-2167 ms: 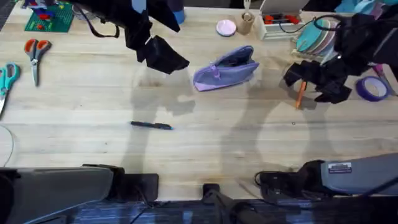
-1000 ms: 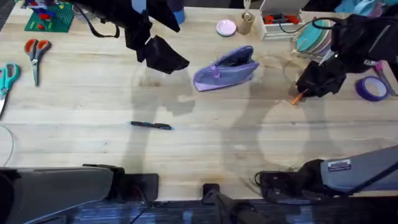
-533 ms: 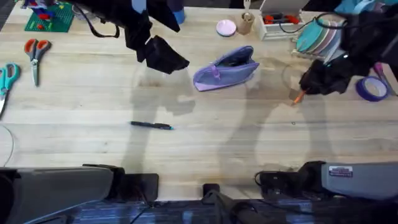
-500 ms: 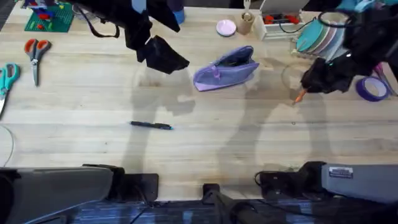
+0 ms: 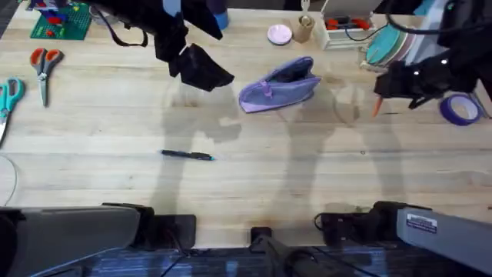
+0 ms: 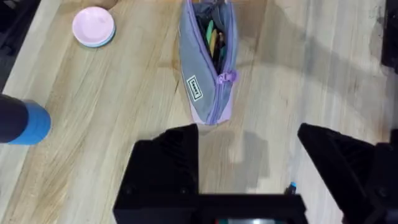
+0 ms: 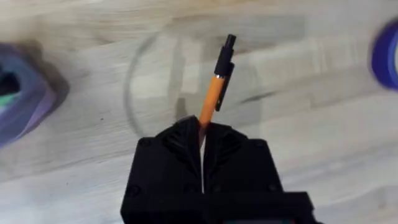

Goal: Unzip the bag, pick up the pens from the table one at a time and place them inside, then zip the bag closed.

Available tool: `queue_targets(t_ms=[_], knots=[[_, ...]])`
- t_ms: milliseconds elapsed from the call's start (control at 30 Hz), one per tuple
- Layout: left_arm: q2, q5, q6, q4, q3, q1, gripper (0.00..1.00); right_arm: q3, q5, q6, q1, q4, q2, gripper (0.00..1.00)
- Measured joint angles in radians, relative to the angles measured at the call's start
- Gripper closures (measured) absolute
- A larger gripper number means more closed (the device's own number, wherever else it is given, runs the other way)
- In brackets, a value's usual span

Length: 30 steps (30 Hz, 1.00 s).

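Observation:
The lavender bag [image 5: 278, 85] lies on the table [image 5: 254, 185] at the far middle, its zipper open; in the left wrist view the bag [image 6: 208, 56] shows coloured items inside. A black pen [image 5: 187, 155] lies on the wood at the near left. My right gripper [image 5: 384, 91] hovers to the right of the bag, shut on the orange pen [image 5: 377, 106], which hangs off the table. The right wrist view shows the orange pen [image 7: 214, 87] sticking out from the shut right gripper [image 7: 202, 134]. My left gripper [image 5: 211, 75] hangs open to the left of the bag, with both fingers [image 6: 168, 162] spread and nothing between them.
Orange scissors [image 5: 44, 65] and teal scissors [image 5: 8, 96] lie at the far left. A purple tape roll [image 5: 460, 109] sits just right of my right gripper. A pink dish [image 5: 280, 34], stacked plates [image 5: 392, 46] and a green brick plate [image 5: 61, 19] line the back edge.
My right gripper closed on the orange pen and lifted it off the table, moving slightly farther back. The left arm, bag and black pen stayed put.

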Motion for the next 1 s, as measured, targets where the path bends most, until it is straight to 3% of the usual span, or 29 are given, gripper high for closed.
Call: queue_targets(t_ms=[367,567,1000], knots=[[0.000,0.000,0.000,0.000,0.000,0.000,0.007,0.000,0.000,-0.389,0.215,0.253,0.000,0.971],[0.000,0.000,0.000,0.000,0.000,0.000,0.007,0.000,0.000,-0.577,0.262,0.434,0.000,0.972],[0.000,0.000,0.000,0.000,0.000,0.000,0.007,0.000,-0.137,-1.052,0.330,0.426,0.004,0.972]])
